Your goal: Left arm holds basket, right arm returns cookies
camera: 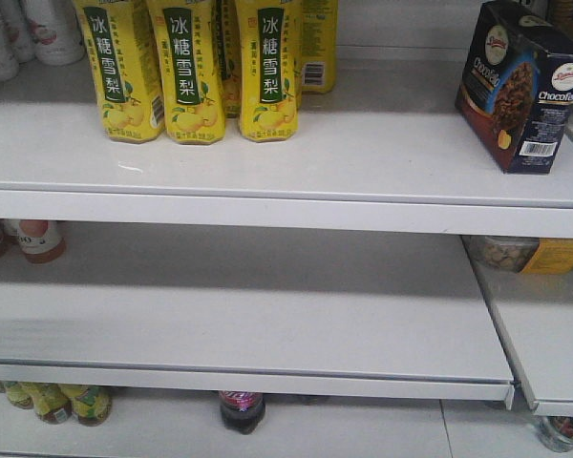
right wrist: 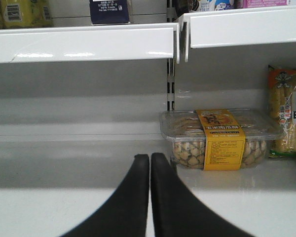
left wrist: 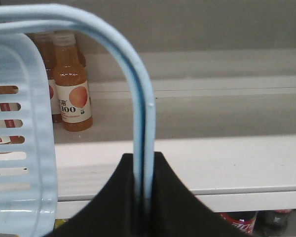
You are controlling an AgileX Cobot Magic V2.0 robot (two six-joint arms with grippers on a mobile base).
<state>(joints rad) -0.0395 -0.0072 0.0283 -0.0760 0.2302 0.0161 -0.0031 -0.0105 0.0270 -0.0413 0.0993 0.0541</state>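
Cookies (camera: 525, 86) stand shelved; our right gripper (right wrist: 149, 163) is closed, empty, so we withdraw level, left gripper (left wrist: 143, 197) clamping the basket (left wrist: 138, 108) handle.

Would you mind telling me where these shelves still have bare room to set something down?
The top shelf is bare between the yellow drink bottles and the cookies, which stand at its right end. The middle shelf is open across nearly its whole width. It is crowded at the top left, where the bottles stand packed together, and around the clear snack tub further right.
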